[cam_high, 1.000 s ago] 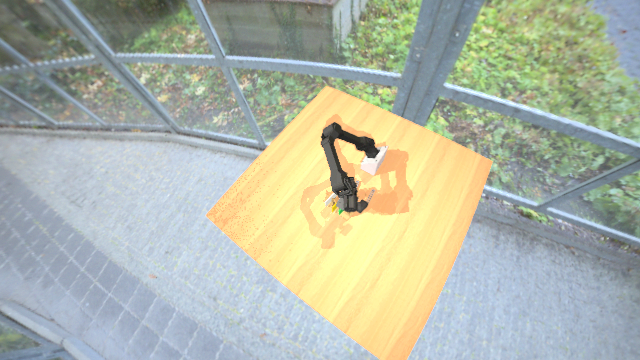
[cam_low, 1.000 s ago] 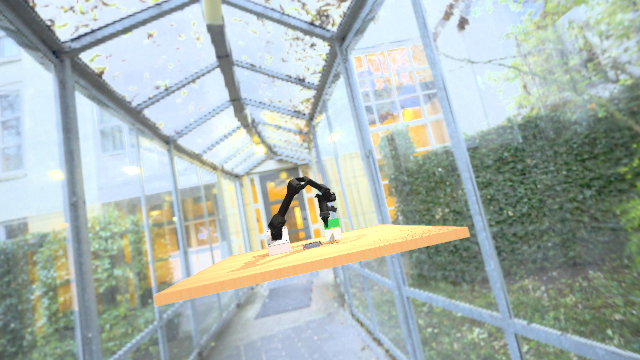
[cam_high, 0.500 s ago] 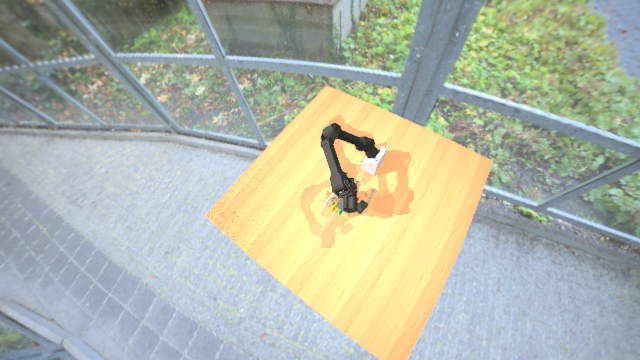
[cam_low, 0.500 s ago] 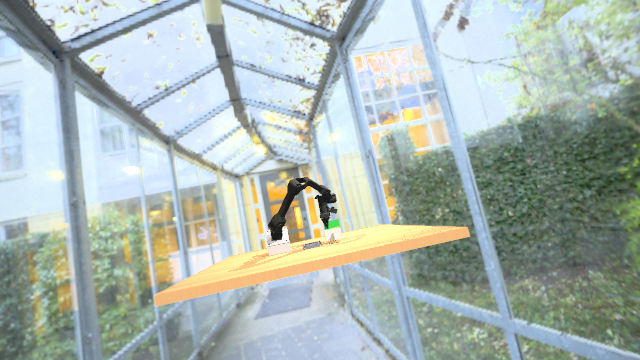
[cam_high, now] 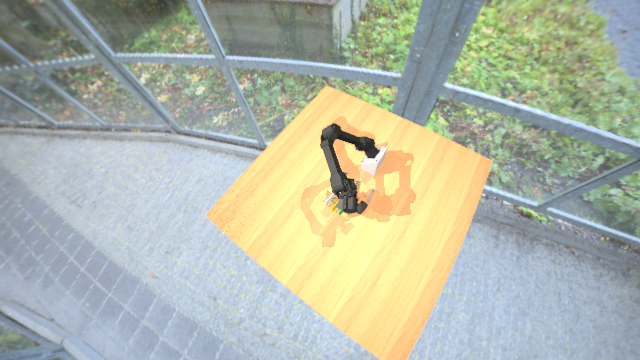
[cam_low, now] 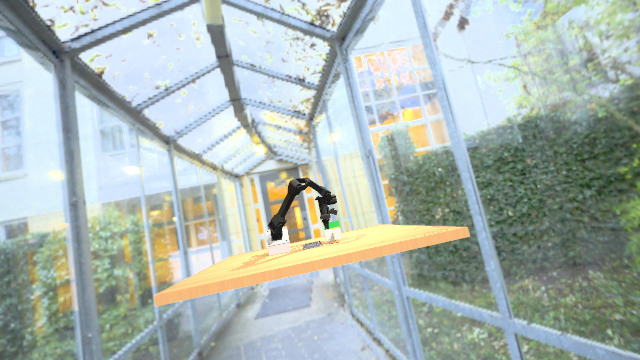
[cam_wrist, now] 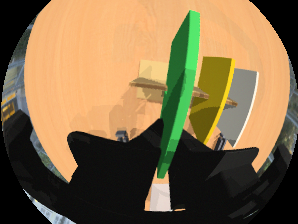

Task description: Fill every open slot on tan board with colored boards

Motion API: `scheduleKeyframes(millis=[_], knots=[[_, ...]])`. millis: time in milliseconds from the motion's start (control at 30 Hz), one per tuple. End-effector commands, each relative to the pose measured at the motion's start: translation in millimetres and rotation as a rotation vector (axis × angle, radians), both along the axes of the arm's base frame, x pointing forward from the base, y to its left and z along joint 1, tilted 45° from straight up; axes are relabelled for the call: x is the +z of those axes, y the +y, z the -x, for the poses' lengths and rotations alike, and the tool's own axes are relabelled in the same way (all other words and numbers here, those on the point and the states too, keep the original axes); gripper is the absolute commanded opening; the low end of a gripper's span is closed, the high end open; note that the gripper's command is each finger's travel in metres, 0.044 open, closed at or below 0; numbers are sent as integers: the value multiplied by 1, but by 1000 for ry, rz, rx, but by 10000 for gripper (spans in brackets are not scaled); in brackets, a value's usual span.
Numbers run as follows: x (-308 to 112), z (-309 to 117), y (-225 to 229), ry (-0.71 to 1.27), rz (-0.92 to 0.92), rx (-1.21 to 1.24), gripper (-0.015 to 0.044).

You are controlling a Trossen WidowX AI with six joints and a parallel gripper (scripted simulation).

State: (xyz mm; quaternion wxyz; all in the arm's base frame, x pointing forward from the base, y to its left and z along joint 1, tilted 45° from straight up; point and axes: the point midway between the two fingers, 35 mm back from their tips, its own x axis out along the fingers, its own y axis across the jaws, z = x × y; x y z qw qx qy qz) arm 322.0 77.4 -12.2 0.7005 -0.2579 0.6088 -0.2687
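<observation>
while i watch from back here, the fingers (cam_high: 351, 206) (cam_low: 326, 224) are clenched on the green board (cam_high: 340, 213) (cam_low: 334, 225) (cam_wrist: 181, 82). it's bright and flat-sided, with a paler edge and darker green shading on its broad face. i see it upright and crosswise over the tan board (cam_wrist: 135, 83), a thin brown strip on the desk (cam_high: 380, 280) (cam_low: 400, 237) (cam_wrist: 75, 65), hiding the strip's middle; i can't tell whether its notch has locked there.

to one side of the green one, the mustard-yellow board (cam_wrist: 212, 82), with a brighter yellow edge, crosses the tan board. beyond it, the grey board (cam_wrist: 243, 92), white along its edge, crosses the tan board near its end. a pale cream piece (cam_wrist: 151, 70) shows by the tan board's other end.
</observation>
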Motion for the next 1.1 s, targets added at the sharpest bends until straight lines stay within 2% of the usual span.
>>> scheduleKeyframes(millis=[0, 1067], knots=[[-2, 0, -3, 2, 5, 4, 0], [-15, -3, -16, 1, 6, 4, 0]])
